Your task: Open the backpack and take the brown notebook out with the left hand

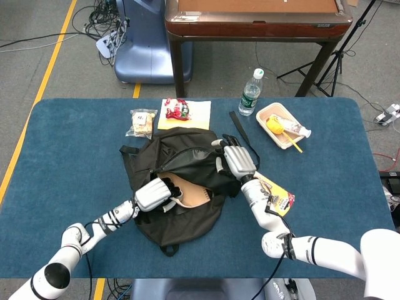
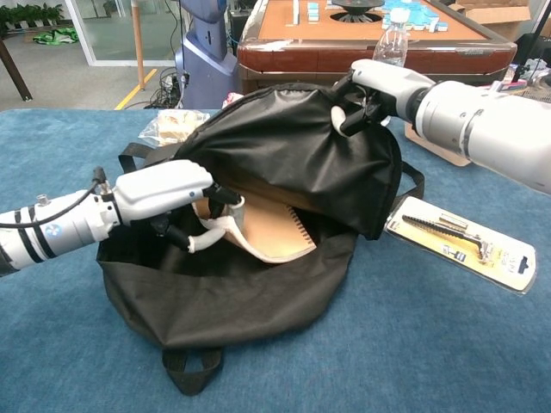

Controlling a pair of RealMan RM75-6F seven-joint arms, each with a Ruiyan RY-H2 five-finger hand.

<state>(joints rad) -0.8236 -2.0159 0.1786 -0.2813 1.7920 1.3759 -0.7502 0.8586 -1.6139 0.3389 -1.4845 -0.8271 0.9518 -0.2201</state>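
I have the backpack (image 2: 258, 284) open on the surface (image 1: 69, 144): my right hand (image 2: 366, 90) grips the upper flap and holds it lifted, so the mouth gapes toward me. That half of the job looks done.

My left hand (image 2: 176, 194) is at the opening, fingers (image 2: 225, 196) curled over the near edge of the notebook (image 2: 271, 232), thumb side underneath as far as I can make out, so I judge it is gripping the notebook rather than just touching it. The notebook is tilted up at my end, its spiral edge facing right, and most of it lies inside the bag under the raised flap. In the head view only a tan patch shows in the gap.

So what is left: draw the notebook clear of the opening with the left hand and get it out onto the surface. The flap hangs close over it, so I would hold the right hand high while pulling. The grip looks shallow; it could slip.
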